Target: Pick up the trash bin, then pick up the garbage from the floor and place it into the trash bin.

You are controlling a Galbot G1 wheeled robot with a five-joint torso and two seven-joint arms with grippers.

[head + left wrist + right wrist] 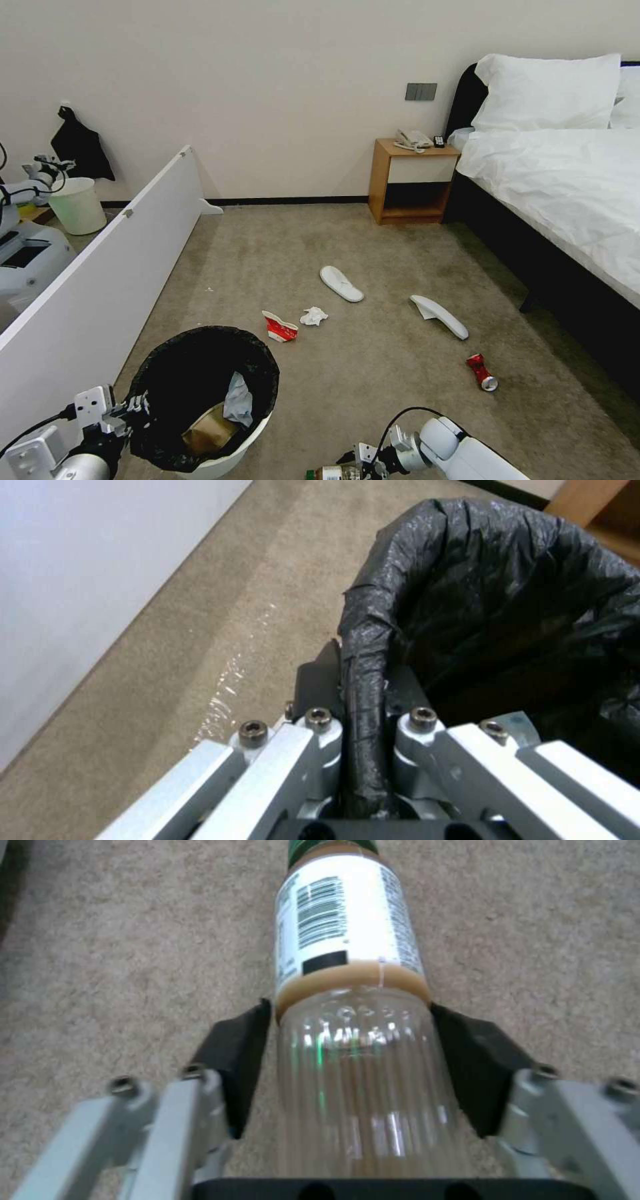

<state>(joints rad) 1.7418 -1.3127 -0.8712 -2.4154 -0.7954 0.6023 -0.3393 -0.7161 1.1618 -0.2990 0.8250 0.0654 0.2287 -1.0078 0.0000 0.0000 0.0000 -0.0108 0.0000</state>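
The trash bin [220,460], white with a black bag [493,605] over its rim, stands at the lower left. My left gripper [135,405] [363,680] is shut on its near rim. Inside lie a brown paper bag [210,428] and a blue tissue [239,400]. At the bottom edge, my right gripper [353,467] [353,1055] is closing on the clear, green-capped bottle [330,473] [350,940], with its black pads [237,1065] at both sides. On the carpet lie a crushed red-white cup [280,328], a white tissue [313,316], two white slippers [341,283] [439,315] and a red can [481,372].
A long white panel [100,280] runs along the left, with a pale unlined bin [79,205] and another machine [27,250] behind it. A wooden nightstand [410,180] stands at the far wall. The bed [567,193] lines the right side.
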